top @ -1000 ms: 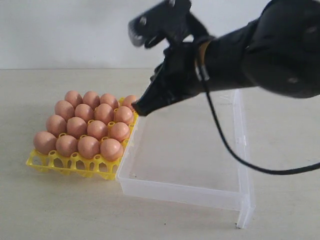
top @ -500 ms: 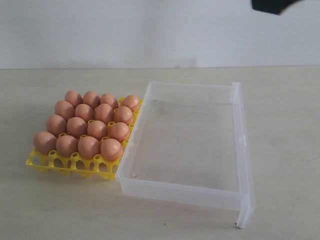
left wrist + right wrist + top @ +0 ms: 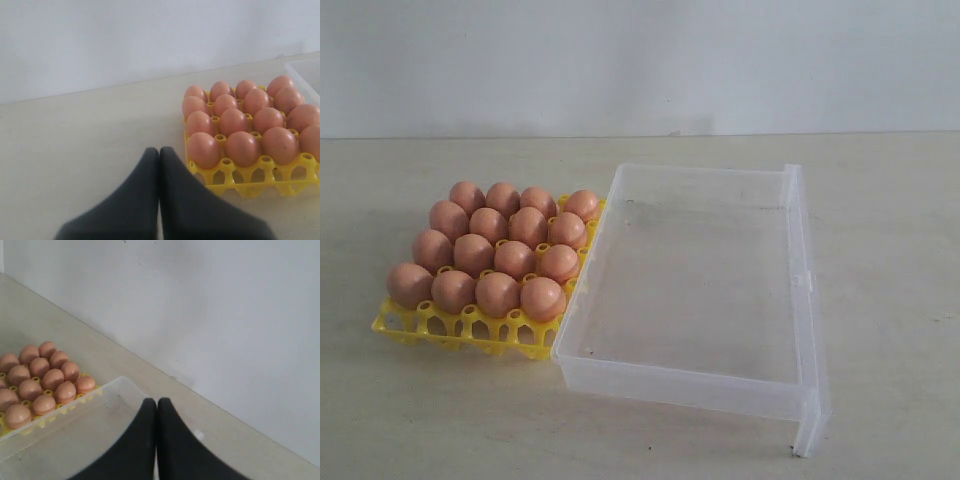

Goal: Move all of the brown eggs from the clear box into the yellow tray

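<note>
- Withdrawal of the right arm is the latest change: the exterior view now shows no arm at all, only the things on the pale table [image 3: 440, 430].
- The smooth orange-brown oval eggs [image 3: 495, 250] all sit in the bright yellow plastic grid tray [image 3: 470, 325], four rows of four, one egg in each cup as far as I can see.
- The large shallow box of transparent plastic [image 3: 680, 385] stands just beside the tray, on its right in the exterior view. Whether the two edges touch, I cannot tell. The floor of the box is bare, with no egg on it.
- The right gripper [image 3: 156, 402] has its two dark fingers pressed together with nothing between them, and it seems raised above the box, facing the white wall [image 3: 640, 60].
- The left gripper [image 3: 159, 152] is closed and empty too, over the table near the tray and apart from the eggs.
- In my judgement the task looks finished: no egg is left to pick, and both arms stand away from the work.
- One second ago the right arm filled the upper right of the exterior view, with its gripper tip beside the far-corner egg nearest the box. Half a second ago only a dark scrap showed at the top edge, and now it is gone. The eggs, tray and box have not shifted.
</note>
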`<state>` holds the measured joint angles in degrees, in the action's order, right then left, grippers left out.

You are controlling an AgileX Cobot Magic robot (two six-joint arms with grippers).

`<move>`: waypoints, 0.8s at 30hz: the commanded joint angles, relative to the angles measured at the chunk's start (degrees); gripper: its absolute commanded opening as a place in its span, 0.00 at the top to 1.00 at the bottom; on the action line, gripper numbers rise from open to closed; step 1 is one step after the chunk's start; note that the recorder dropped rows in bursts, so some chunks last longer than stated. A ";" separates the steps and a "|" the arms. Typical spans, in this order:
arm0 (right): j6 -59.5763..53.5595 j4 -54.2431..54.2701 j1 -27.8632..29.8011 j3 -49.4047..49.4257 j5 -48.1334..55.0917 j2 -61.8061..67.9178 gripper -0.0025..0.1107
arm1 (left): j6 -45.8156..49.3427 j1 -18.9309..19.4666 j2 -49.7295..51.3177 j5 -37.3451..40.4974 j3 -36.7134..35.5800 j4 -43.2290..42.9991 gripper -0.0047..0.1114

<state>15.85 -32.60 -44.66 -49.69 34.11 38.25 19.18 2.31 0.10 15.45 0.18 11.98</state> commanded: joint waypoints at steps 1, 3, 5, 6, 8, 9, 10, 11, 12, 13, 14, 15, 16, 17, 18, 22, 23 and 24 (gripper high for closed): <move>4.13 -2.53 2.65 0.05 2.38 -0.38 0.98 | -0.56 -0.20 -0.10 -0.63 -0.18 0.15 1.00; 4.10 -2.12 7.07 0.05 1.00 -0.70 0.98 | -0.56 -0.20 -0.10 -0.52 -0.18 0.15 1.00; 3.05 -2.12 11.88 0.05 -1.92 -1.84 0.98 | -0.56 -0.20 -0.10 -0.52 -0.18 0.15 1.00; 1.84 -2.12 15.30 0.05 -3.74 -2.84 0.98 | -0.56 -0.20 -0.10 -0.52 -0.18 0.15 1.00; 0.16 -2.12 20.30 0.05 -6.48 -5.26 0.98 | -0.56 -0.20 -0.10 -0.52 -0.18 0.15 1.00; -0.08 -2.12 22.68 0.05 -7.09 -7.00 0.98 | -0.56 -0.20 -0.10 -0.52 -0.18 0.15 1.00; -0.08 -2.12 24.29 0.05 -7.08 -8.99 0.98 | -0.56 -0.20 -0.10 -0.52 -0.18 0.15 1.00; -0.08 -2.12 25.91 0.05 -6.15 -11.22 0.98 | -0.56 -0.20 -0.10 -0.52 -0.18 0.15 1.00; -0.08 -2.12 27.13 0.05 -4.76 -13.70 0.98 | -0.56 -0.20 -0.10 -0.52 -0.18 0.15 1.00; -0.08 -2.12 27.87 0.05 -3.46 -15.73 0.98 | -0.56 -0.20 -0.10 -0.52 -0.18 0.15 1.00; -0.19 -1.99 28.33 0.05 -2.01 -18.21 0.98 | -0.56 -0.20 -0.10 -0.52 -0.18 0.15 1.00; -0.57 -1.87 28.38 0.05 -1.22 -20.22 0.98 | -0.56 -0.20 -0.10 -0.52 -0.18 0.15 1.00; -1.48 -1.18 28.38 0.05 -0.77 -21.66 0.98 | -0.56 -0.20 -0.10 -0.52 -0.18 0.15 1.00; -2.18 -0.33 28.38 0.05 -0.34 -23.23 0.98 | -0.56 -0.20 -0.10 -0.52 -0.18 0.15 1.00; -2.73 0.77 28.38 0.05 0.12 -24.50 0.98 | -0.56 -0.20 -0.10 -0.52 -0.18 0.15 1.00; -2.60 3.04 28.38 0.56 3.43 -26.05 0.98 | -0.56 -0.20 -0.10 -0.52 -0.18 0.15 1.00; -1.58 2.92 28.38 1.60 3.51 -25.54 0.98 | -0.56 -0.20 -0.10 -0.52 -0.18 0.15 1.00; 0.33 3.06 28.38 2.56 4.45 -25.03 0.98 | -0.56 -0.20 -0.10 -0.52 -0.18 0.15 1.00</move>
<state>14.02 -30.42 -16.61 -49.27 36.24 12.44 19.18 2.31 0.10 15.45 0.18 11.98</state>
